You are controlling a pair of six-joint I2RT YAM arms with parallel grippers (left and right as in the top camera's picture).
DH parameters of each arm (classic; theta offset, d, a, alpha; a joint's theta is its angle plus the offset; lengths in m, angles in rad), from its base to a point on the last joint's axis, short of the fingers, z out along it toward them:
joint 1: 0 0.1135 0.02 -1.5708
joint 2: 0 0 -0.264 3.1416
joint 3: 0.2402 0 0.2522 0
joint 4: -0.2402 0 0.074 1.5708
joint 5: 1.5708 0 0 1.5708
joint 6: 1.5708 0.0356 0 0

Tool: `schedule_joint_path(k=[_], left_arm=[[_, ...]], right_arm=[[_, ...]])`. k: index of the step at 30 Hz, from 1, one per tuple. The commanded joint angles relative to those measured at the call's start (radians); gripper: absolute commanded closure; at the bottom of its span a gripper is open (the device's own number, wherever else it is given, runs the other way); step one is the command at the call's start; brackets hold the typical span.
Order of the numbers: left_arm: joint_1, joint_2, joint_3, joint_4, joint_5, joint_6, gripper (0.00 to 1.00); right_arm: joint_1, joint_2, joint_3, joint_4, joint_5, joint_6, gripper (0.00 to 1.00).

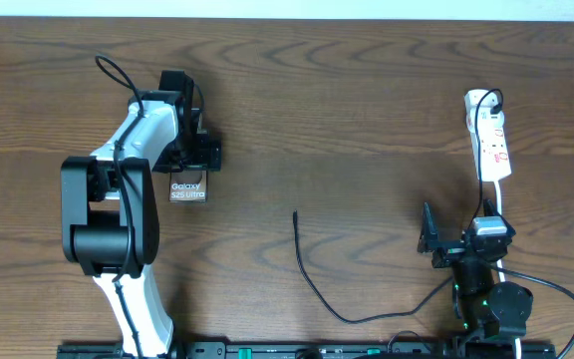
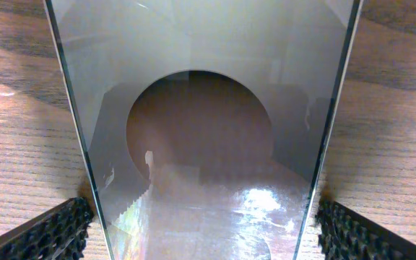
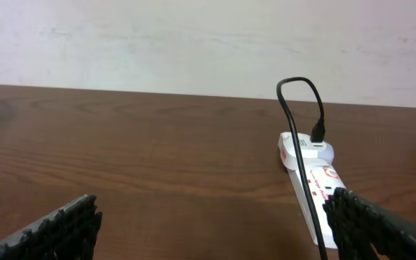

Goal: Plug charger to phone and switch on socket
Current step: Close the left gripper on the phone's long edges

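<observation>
The left end effector, spread wide, straddled the flat dark lettered phone; the thin black charger cable ended mid-bench, toward the right edge from it.

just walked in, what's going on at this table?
Early stage of a phone-charging job. The left hand is open and straddles the Galaxy S25 Ultra phone without clamping it. The right hand is open and empty, facing the white power strip. The charger cable lies loose on the table, its plug tip apart from the phone, so nothing is plugged into the phone yet.
</observation>
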Motion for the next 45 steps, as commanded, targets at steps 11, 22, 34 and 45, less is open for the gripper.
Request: schedule_joint_path(k=[11, 22, 34, 45], left_arm=[[0.003, 0.023, -0.006, -0.003, -0.013, 0.005, 0.12], [0.003, 0.023, -0.006, -0.003, -0.013, 0.005, 0.15], [0.003, 0.023, -0.006, -0.003, -0.013, 0.005, 0.20], [0.003, 0.023, -0.006, -0.004, -0.013, 0.006, 0.25]], right_arm=[[0.008, -0.006, -0.002, -0.004, 0.008, -0.008, 0.01], [0.008, -0.006, -0.002, -0.004, 0.008, -0.008, 0.01], [0.008, -0.006, -0.002, -0.004, 0.008, -0.008, 0.01], [0.008, -0.006, -0.002, -0.004, 0.008, -0.008, 0.01]])
